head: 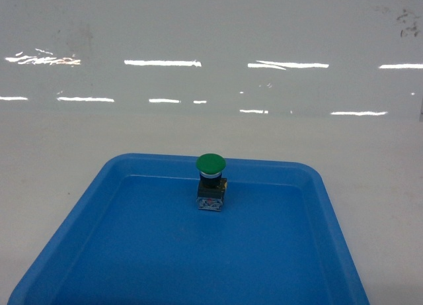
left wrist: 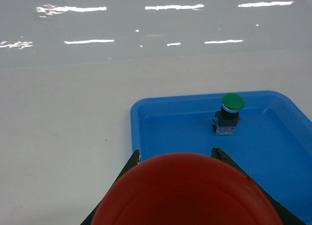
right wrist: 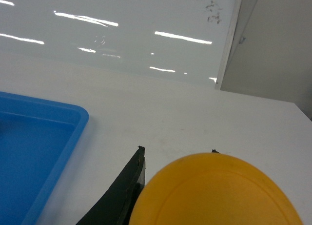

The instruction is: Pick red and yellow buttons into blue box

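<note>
The left jaws are gripping the red button (left wrist: 187, 191) and the right jaws the yellow button (right wrist: 217, 191), while the blue box is lying in every view.

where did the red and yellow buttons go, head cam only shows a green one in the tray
Observer: The red button sits between the left tool's fingers, its cap filling the bottom of the left wrist view.
Operator: and the yellow one
Observer: The yellow button is in the right tool, close under that wrist camera.
Operator: is the right arm over the tray
Observer: No, it is over the white table; the blue tray rim lies to its left.
</note>
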Robot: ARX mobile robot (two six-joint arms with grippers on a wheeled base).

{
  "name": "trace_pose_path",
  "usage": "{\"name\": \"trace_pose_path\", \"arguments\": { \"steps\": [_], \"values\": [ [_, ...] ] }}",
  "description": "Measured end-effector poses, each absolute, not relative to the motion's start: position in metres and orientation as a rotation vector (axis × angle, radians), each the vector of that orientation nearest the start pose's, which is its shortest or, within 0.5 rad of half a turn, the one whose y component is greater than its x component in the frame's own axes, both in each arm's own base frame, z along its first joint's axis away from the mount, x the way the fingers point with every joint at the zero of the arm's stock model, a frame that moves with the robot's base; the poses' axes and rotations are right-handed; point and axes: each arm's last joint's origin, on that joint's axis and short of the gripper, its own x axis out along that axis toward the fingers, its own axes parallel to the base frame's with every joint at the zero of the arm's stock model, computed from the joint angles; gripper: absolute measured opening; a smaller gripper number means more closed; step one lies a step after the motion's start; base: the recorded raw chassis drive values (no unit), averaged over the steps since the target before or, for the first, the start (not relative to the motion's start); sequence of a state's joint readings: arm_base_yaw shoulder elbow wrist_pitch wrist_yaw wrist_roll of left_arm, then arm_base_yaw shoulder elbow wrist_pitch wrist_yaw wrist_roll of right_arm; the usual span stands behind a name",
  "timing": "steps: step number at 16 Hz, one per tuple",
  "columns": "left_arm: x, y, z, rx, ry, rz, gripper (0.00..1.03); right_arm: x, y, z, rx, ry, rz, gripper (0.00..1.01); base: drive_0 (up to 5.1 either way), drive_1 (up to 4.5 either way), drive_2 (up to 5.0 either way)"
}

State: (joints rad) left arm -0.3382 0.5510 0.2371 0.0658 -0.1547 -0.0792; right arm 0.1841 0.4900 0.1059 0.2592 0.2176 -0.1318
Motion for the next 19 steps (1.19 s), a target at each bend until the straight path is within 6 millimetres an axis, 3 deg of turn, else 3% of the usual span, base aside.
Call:
{"name": "trace_pose_path", "arguments": {
  "steps": [8, 19],
  "values": [
    [0.1345, -0.0455, 0.2014, -0.012, 0.234, -0.2, 0.34, 0.1309, 0.018, 0.1797, -0.157, 0.124, -0.025, 0.34, 0.0, 0.0, 0.0],
    [0.1348, -0.0456, 0.2009, -0.011, 0.237, -0.198, 0.34, 0.1313, 0.0181, 0.179, -0.158, 0.13, -0.024, 0.34, 0.0, -4.21, 4.1]
  ]
}}
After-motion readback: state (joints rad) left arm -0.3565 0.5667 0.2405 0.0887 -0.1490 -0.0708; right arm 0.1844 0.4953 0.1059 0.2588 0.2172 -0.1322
